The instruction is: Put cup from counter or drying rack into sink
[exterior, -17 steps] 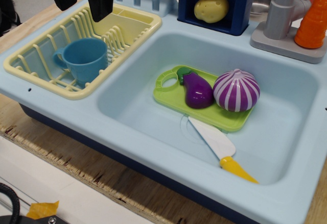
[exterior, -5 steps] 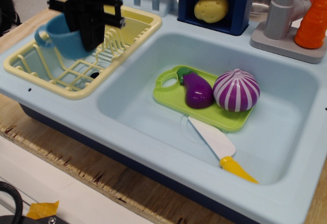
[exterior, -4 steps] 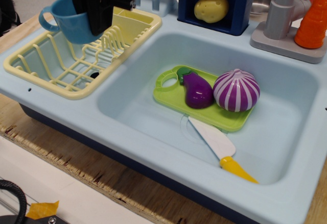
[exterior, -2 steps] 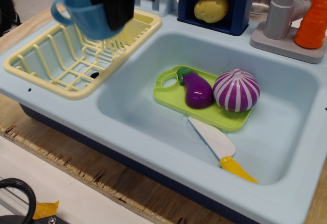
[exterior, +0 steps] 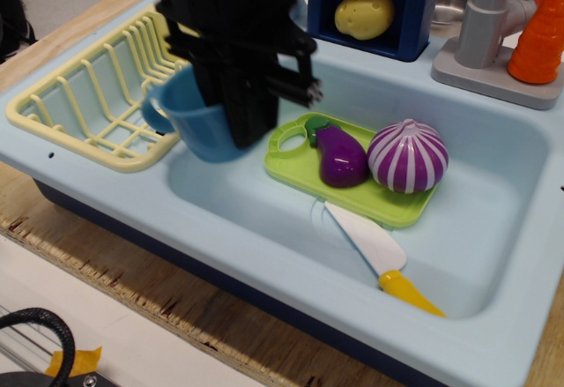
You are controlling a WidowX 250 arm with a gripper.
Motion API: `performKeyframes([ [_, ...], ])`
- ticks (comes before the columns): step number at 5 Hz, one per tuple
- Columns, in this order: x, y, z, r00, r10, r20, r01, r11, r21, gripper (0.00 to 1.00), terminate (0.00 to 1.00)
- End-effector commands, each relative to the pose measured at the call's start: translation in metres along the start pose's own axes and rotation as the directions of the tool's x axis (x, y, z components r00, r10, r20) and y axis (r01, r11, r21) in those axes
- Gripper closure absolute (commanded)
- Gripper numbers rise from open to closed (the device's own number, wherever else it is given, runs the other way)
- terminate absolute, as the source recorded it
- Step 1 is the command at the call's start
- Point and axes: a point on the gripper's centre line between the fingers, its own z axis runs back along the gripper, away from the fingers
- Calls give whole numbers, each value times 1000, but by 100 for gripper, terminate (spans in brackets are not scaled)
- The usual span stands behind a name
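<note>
The blue cup [exterior: 196,122] hangs in my black gripper [exterior: 242,127], which is shut on its rim and wall. The cup is upright, its loop handle pointing left, held above the left end of the pale blue sink [exterior: 264,219], just right of the yellow drying rack [exterior: 88,96]. The rack is empty. The pale blue counter [exterior: 106,193] runs around the rack and the sink. The gripper body hides the cup's right side and the rack's far right corner.
In the sink lie a green cutting board [exterior: 300,171] with a purple eggplant [exterior: 339,158] and a striped purple onion [exterior: 407,155], and a toy knife [exterior: 374,250]. A grey faucet [exterior: 489,26], an orange piece [exterior: 539,39] and a yellow potato [exterior: 363,14] stand at the back.
The gripper took hold of the cup in the rack, lifted it out, and carried it right and down to the sink's left end.
</note>
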Motion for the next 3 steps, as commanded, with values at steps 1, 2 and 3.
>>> performKeyframes([
  [1,14,-23,-6,996,-81,45,85,994,-76,0,0],
  [2,14,-23,-6,996,-81,45,85,994,-76,0,0],
  [3,14,-23,-6,996,-81,45,85,994,-76,0,100],
])
